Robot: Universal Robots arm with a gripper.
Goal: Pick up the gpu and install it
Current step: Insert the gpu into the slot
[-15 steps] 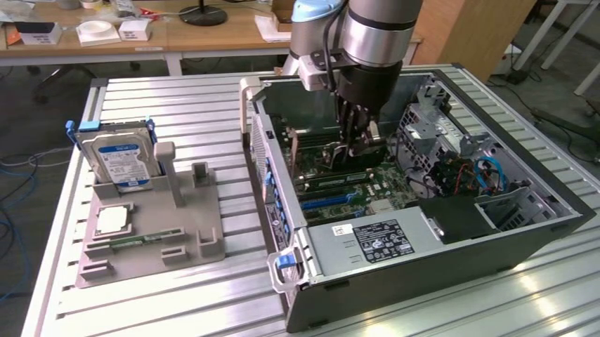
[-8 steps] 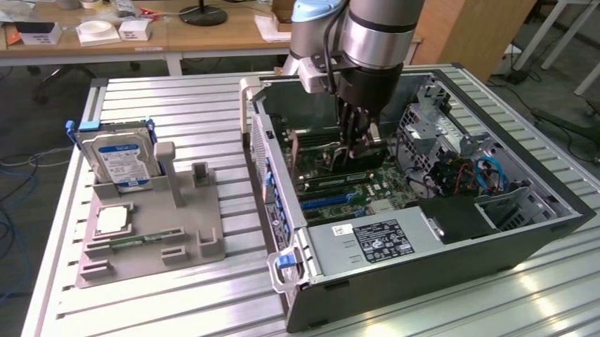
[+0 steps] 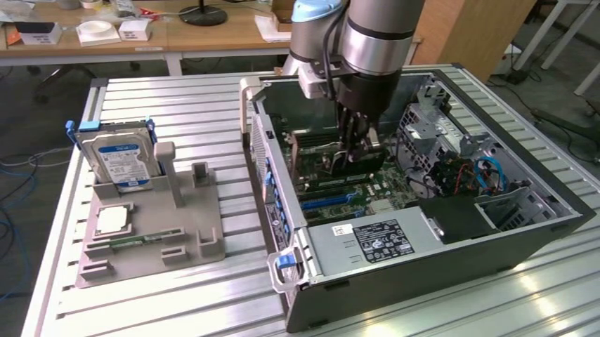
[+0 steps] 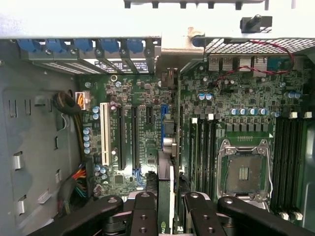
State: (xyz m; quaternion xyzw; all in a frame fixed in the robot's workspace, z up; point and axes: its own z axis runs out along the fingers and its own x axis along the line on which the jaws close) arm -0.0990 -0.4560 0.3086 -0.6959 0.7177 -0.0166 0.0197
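Exterior view first: the arm reaches down into the open computer case, which lies on its side on the slatted metal table; its gripper hangs low over the motherboard, its fingers clamped on the gpu, a thin dark card held on edge among the expansion slots; a grey power supply sits at the near end of the case; toward the exterior view's left, well apart from the case, a grey fixture tray carries an upright hard drive with a blue-white label and a small square silver chip lying flat. Wrist view: the black fingers press on both faces of the gpu, seen edge-on; the card stands in line with the blue slot, between the black slots and the memory slots; whether its edge is seated I cannot tell; the bare processor socket lies beside them.
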